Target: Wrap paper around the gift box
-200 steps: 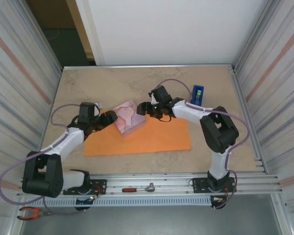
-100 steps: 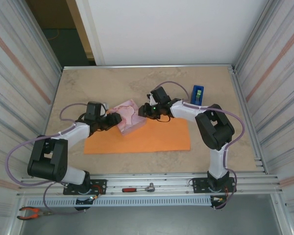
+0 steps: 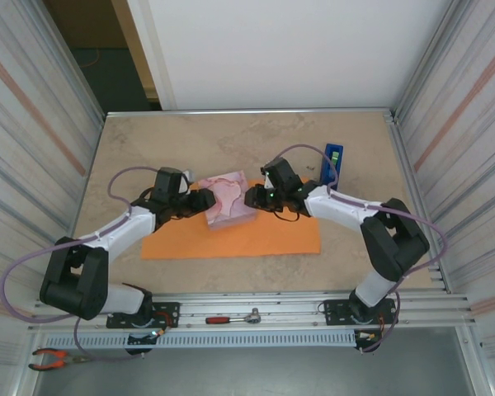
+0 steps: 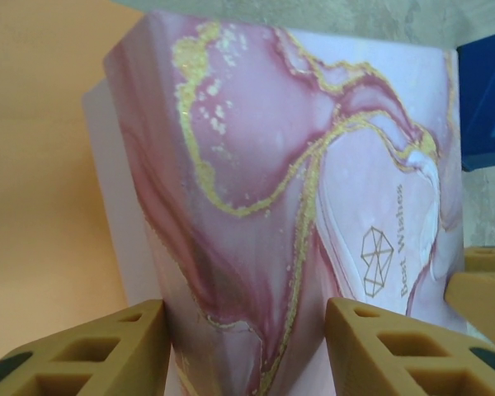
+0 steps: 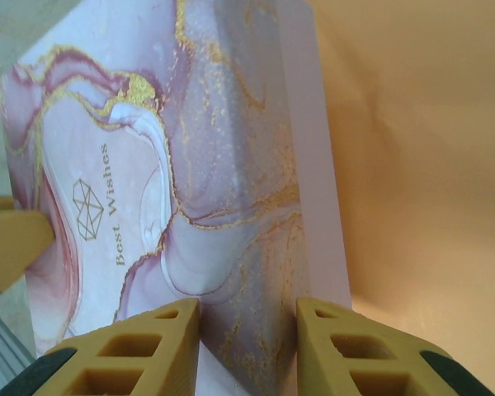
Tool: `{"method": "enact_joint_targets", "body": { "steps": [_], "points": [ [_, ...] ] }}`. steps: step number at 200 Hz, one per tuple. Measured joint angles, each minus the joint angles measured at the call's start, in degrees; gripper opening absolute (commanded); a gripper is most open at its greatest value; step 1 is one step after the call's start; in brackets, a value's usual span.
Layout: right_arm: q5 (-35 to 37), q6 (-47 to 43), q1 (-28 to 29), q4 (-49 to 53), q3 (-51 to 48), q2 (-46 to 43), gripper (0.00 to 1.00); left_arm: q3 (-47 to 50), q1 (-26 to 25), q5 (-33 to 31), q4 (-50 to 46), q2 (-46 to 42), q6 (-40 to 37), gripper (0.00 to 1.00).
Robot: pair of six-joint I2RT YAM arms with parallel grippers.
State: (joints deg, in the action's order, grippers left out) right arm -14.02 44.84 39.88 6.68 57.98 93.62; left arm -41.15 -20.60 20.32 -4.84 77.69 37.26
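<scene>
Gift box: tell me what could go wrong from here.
1. The left gripper and right gripper each pinch only one edge of the gift box; uneven moves could twist it loose.
2. It sits over the far edge of the paper; set down there, the wrap may come up short.

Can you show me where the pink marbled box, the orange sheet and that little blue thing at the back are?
gift box (image 3: 229, 199): top view, on its marbled top face.
paper (image 3: 272, 237): top view, on the bare orange area right of the box.
blue tape dispenser (image 3: 332, 162): top view, on the middle of its body.
</scene>
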Motion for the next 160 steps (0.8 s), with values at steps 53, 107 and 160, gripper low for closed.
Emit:
{"method": "enact_joint_targets", "body": {
  "steps": [53, 107, 160],
  "points": [
    [4.0, 2.2, 2.8, 0.7, -8.4, -6.8, 0.32, -0.1, -4.0, -0.1, 0.9, 1.1, 0.1, 0.51],
    [6.3, 3.1, 2.8, 1.3, -9.9, -9.0, 0.6, -0.3, -6.3, 0.3, 2.8, 3.7, 0.5, 0.53],
    [6.1, 3.2, 1.6, -1.7, -10.1, -8.9, 0.63, -0.3, -5.5, 0.3, 3.3, 4.8, 0.1, 0.6]
  ]
}}
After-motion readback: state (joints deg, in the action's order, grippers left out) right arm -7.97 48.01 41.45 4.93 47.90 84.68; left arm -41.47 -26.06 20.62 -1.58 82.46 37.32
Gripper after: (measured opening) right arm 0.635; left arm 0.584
